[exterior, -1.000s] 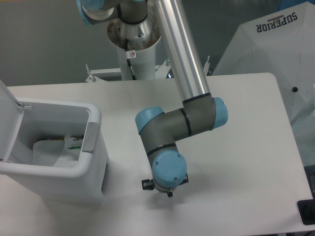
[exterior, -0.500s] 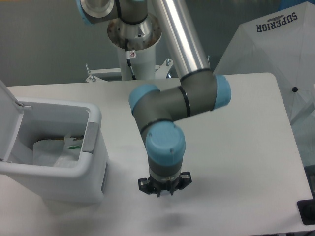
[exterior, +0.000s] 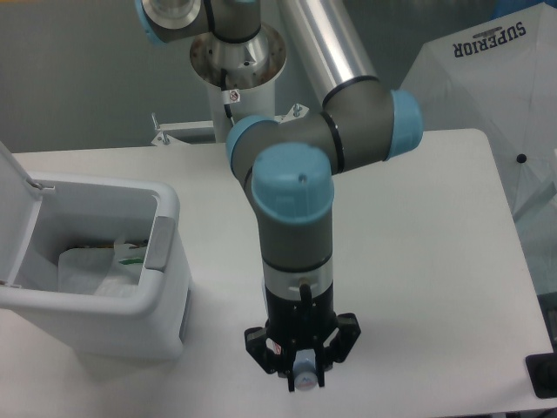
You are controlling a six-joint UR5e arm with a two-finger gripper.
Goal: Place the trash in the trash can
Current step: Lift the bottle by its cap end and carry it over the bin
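My gripper (exterior: 304, 376) hangs high above the table's front middle, pointing down. Its black fingers (exterior: 318, 360) are closed around a small pale bluish-white round piece (exterior: 305, 380). This looks like the capped end of the trash bottle; the rest of the bottle is hidden under the wrist. The white trash can (exterior: 165, 287) stands at the left with its lid (exterior: 12, 205) hinged open and its grey tab (exterior: 157, 241) facing the arm. Inside it lies crumpled white plastic (exterior: 97, 277) with a green speck. I cannot tell liner from bag there.
The arm's thick grey and blue links (exterior: 348, 131) reach over the table's middle from the base post (exterior: 238, 83) at the back. A white canopy marked SUPERIOR (exterior: 492, 78) stands beyond the right edge. A black object (exterior: 542, 376) sits at the front right corner.
The wrist has tilted away from upright and risen from the tabletop toward the camera, lifting the gripper. The small pale piece between the fingers has come into view. The trash can has not moved.
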